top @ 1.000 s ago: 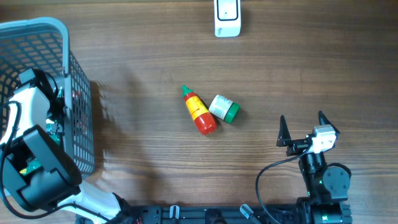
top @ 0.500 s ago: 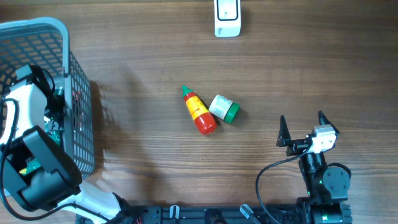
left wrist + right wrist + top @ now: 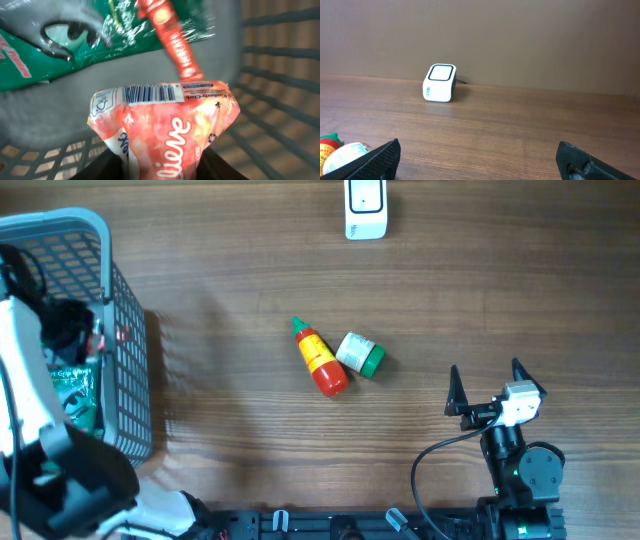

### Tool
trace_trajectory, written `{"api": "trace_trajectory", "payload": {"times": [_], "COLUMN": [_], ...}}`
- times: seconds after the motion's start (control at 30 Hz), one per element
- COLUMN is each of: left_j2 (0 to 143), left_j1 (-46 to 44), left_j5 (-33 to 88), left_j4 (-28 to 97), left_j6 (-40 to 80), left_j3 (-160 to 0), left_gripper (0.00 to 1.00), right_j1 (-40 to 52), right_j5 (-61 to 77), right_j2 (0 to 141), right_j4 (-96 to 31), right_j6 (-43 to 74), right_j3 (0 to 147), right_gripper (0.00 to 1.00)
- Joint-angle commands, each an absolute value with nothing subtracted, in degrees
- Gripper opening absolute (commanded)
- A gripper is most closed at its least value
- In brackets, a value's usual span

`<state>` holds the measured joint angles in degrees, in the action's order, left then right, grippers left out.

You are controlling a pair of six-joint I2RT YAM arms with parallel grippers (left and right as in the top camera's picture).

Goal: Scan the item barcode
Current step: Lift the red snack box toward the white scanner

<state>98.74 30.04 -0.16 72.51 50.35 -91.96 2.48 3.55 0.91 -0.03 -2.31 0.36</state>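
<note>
In the left wrist view my left gripper (image 3: 161, 169) is shut on an orange-pink tissue pack (image 3: 167, 127), pinched at its middle so the ends flare. The pack's barcode (image 3: 152, 93) runs along its top edge, facing the wrist camera. Seen from overhead, the left gripper (image 3: 66, 326) is down inside the grey basket (image 3: 128, 385) at the far left. The white scanner (image 3: 365, 208) stands at the table's far edge and also shows ahead as the scanner (image 3: 440, 82) in the right wrist view. My right gripper (image 3: 487, 386) rests near the front right, open, with nothing between its fingers.
A red sauce bottle (image 3: 320, 361) and a white jar with a green lid (image 3: 359, 354) lie touching at the table's middle. Inside the basket, behind the pack, lie a green packet (image 3: 60, 45) and an orange-red tube (image 3: 172, 40). The basket's mesh walls surround the left gripper.
The left arm has shifted left and risen toward the overhead camera inside the basket. The right arm and the items on the table have not moved.
</note>
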Motion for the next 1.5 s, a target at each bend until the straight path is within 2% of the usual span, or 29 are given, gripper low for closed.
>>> {"api": "trace_trajectory", "payload": {"times": [0.0,0.2,0.4,0.73,0.9,0.97,1.03,1.13,1.3,1.47], "left_j2": [90.1,79.8,71.8,65.8,65.1,65.2,65.4,66.6,74.0,84.6], "left_j1": [29.8,29.8,29.3,27.5,25.7,21.9,12.3,3.6,-15.6,-25.5], "left_j5": [-1.0,-0.4,7.7,8.8,18.5,19.7,19.7,18.5,9.1,4.0], "left_j4": [73.5,73.0,71.3,69.0,68.8,68.8,68.7,67.6,63.7,58.3], "left_j6": [49.7,49.7,48.2,46.7,43.3,43.2,43.2,43.3,44.0,45.2], "left_j3": [-95.7,-95.7,-95.7,-95.7,-95.7,-95.7,-95.7,-95.7,-95.7,-95.7], "left_gripper": [0.43,0.43,0.42,0.42,0.40,0.40,0.40,0.41,0.41,0.43], "right_j1": [2.8,2.8,2.8,2.8,2.8,2.8,2.8,2.8,2.8,2.8], "right_j5": [3.4,3.4,3.4,3.4,3.4,3.4,3.4,3.4,3.4,3.4], "right_j2": [0.8,0.8,0.8,0.8,0.8,0.8,0.8,0.8,0.8,0.8], "right_j4": [0.1,0.1,0.1,0.1,0.1,0.1,0.1,0.1,0.1,0.1], "right_j6": [-3.0,-3.0,-3.0,-3.0,-3.0,-3.0,-3.0,-3.0,-3.0,-3.0], "right_j3": [0.3,0.3,0.3,0.3,0.3,0.3,0.3,0.3,0.3,0.3], "right_gripper": [1.00,1.00,1.00,1.00,1.00,1.00,1.00,1.00,1.00,1.00]}}
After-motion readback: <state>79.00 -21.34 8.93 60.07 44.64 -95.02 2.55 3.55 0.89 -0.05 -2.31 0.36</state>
